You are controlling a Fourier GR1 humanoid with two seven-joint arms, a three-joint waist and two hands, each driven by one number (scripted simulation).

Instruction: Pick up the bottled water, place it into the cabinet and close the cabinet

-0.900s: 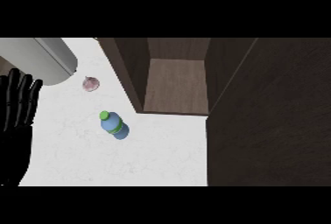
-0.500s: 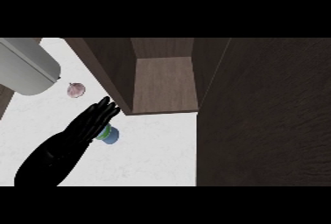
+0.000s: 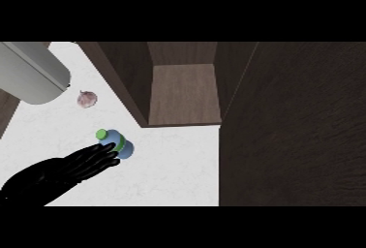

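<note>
Below, in the head view, one black hand (image 3: 68, 169) is seen coming in from the lower left corner, so it is taken as the left hand. Its fingers (image 3: 100, 154) are stretched out nearly straight and held close together, pointing up and to the right. Their tips are seen right at the bottle's (image 3: 115, 142) lower left side; whether they touch it cannot be told. Nothing is gripped by the hand.

The bottle is seen from above on the white counter (image 3: 172, 169), with a green cap at its upper left, a green band and a blue body. It lies just below and left of the cabinet (image 3: 184, 94), apart from it. The cabinet is seen open, its brown wooden floor showing between dark walls. A dark door panel (image 3: 293, 126) fills the right side of the view.

A small pinkish bulb (image 3: 87, 99) lies on the counter above the bottle, well apart from it. A large grey cylinder (image 3: 28, 72) is seen at the upper left.
</note>
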